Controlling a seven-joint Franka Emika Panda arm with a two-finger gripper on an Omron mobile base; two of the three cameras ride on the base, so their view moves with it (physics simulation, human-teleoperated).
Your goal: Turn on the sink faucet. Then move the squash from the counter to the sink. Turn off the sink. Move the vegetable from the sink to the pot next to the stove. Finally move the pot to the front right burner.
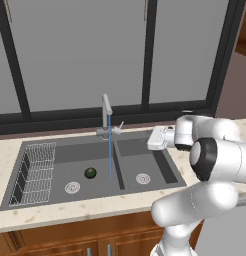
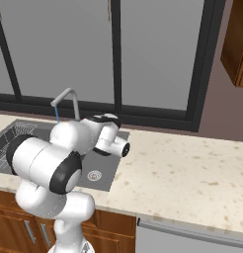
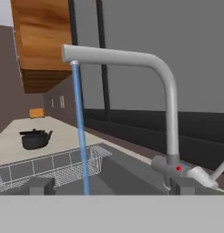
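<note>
Green squash (image 1: 90,173), one, in sink (image 1: 55,153).

A black pot (image 3: 35,138) sits on the far worktop, an orange box (image 3: 37,113) well behind it.

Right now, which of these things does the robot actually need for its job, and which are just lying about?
Needed:
tap, running
counter

Lying about:
green ball in the sink
wire rack
black pot
orange box
</note>
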